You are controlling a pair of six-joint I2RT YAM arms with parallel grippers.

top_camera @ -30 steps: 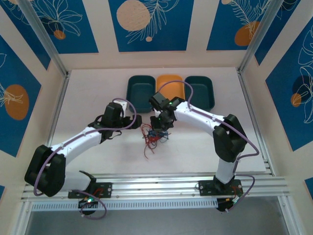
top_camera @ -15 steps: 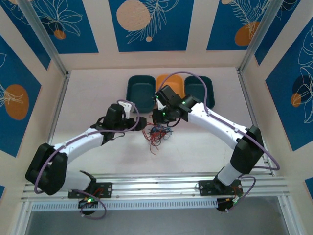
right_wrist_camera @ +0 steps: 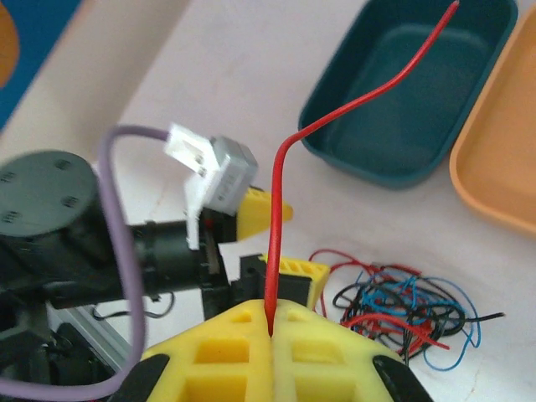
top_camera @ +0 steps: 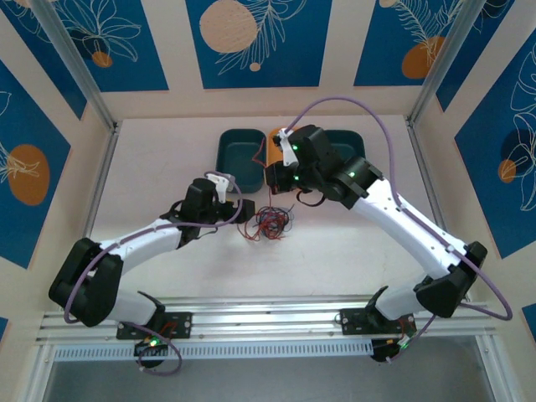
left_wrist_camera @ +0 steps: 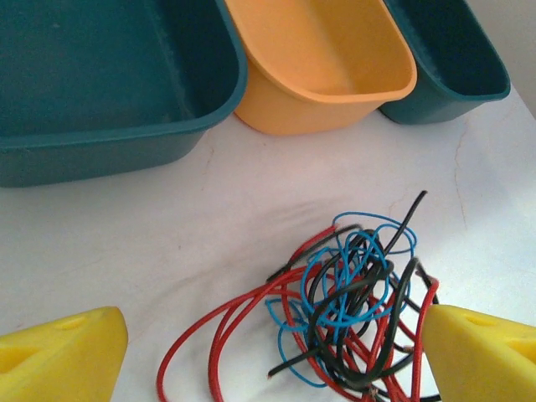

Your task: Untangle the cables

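The cables [top_camera: 270, 223] lie as a tangle of red, blue and black wire on the white table in front of the bins. In the left wrist view the cables [left_wrist_camera: 352, 310] sit between my left gripper's [left_wrist_camera: 268, 368] wide-open yellow fingers [left_wrist_camera: 63, 364], closer to the right one. That left gripper [top_camera: 240, 213] stands just left of the tangle. My right gripper [right_wrist_camera: 272, 322] is shut on one red cable [right_wrist_camera: 274, 234], which stands up from the fingertips and bends over the teal bin. The right gripper [top_camera: 280, 186] hangs behind the tangle, near the orange bin.
Three bins stand in a row at the back: a teal bin [top_camera: 239, 155], an orange bin [top_camera: 280, 138] partly behind the right arm, and another teal bin [top_camera: 350, 152]. The nearer bins [left_wrist_camera: 100, 84] [left_wrist_camera: 322, 59] look empty. Metal frame rails line the table's sides.
The right arm has stretched out toward the back, carrying its gripper away from the tangle with a red cable. The left gripper has edged closer to the tangle, which shifted slightly backward.
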